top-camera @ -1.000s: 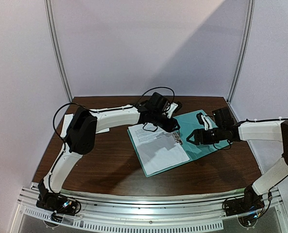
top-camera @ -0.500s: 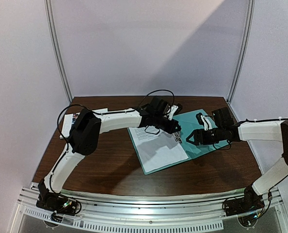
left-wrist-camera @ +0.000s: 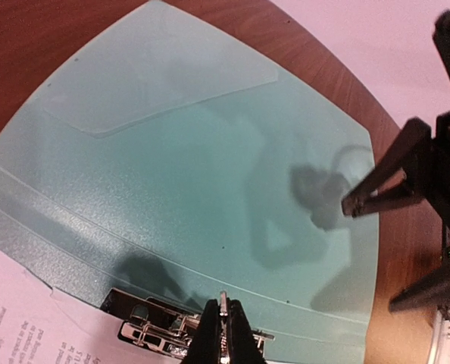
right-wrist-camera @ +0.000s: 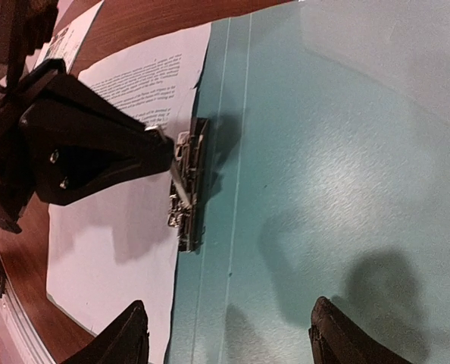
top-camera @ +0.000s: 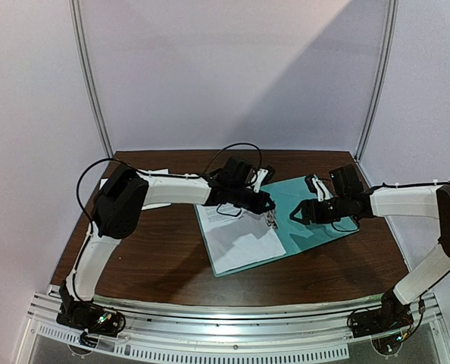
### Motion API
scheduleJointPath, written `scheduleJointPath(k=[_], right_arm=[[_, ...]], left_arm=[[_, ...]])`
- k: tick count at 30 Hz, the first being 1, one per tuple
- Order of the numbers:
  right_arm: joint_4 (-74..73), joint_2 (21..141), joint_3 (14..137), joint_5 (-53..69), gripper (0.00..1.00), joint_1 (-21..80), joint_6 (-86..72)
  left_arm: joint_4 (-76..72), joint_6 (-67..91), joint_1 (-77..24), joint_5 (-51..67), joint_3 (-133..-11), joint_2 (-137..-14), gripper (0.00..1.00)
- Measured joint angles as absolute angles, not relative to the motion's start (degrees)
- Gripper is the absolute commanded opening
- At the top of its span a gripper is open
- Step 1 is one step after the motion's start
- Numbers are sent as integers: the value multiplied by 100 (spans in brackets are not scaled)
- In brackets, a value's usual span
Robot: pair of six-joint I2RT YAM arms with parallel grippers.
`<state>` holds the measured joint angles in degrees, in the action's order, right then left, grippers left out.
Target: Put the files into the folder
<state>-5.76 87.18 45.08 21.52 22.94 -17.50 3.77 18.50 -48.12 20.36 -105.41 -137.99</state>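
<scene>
Tabletop (top-camera: 149, 258) folder (left-wrist-camera: 210, 167) clip (left-wrist-camera: 145, 331) between left fingers (left-wrist-camera: 208, 343)

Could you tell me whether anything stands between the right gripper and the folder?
Nothing visible does: the open right gripper hovers over a bare flap of the folder; the left gripper, off to one side, is shut on the clip.

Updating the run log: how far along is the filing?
Done: folder open, text sheet lying on its left half. In hand: left gripper pinches the metal clip; right gripper open above the right half. Left: second sheet on the table, unfiled.
</scene>
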Motion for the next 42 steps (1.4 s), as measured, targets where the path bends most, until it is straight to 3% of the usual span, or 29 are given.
scheduleJointPath(k=[18, 20, 26, 29, 35, 42], right_arm=[[-642, 9021, 5019, 2180, 72, 2512, -1723], [-642, 9035, 5041, 2178, 72, 2523, -1723], [-652, 9109, 5179, 2178, 72, 2576, -1723], [-655, 9137, 5238, 2178, 72, 2604, -1721], [-687, 9214, 5352, 2178, 72, 2639, -1721], [-681, 9382, 5417, 2171, 72, 2696, -1728]], left_arm=[[-443, 2858, -4991, 1728, -8064, -12307, 0], [-502, 2908, -5015, 1717, -7933, -12228, 6], [-526, 2897, -5026, 1660, -7780, -12154, 29], [-489, 2794, -5026, 1577, -7773, -12140, 34], [-47, 2429, -5026, 1352, -7959, -12001, 37], [687, 1680, -5026, 1087, -8689, -11952, 31]])
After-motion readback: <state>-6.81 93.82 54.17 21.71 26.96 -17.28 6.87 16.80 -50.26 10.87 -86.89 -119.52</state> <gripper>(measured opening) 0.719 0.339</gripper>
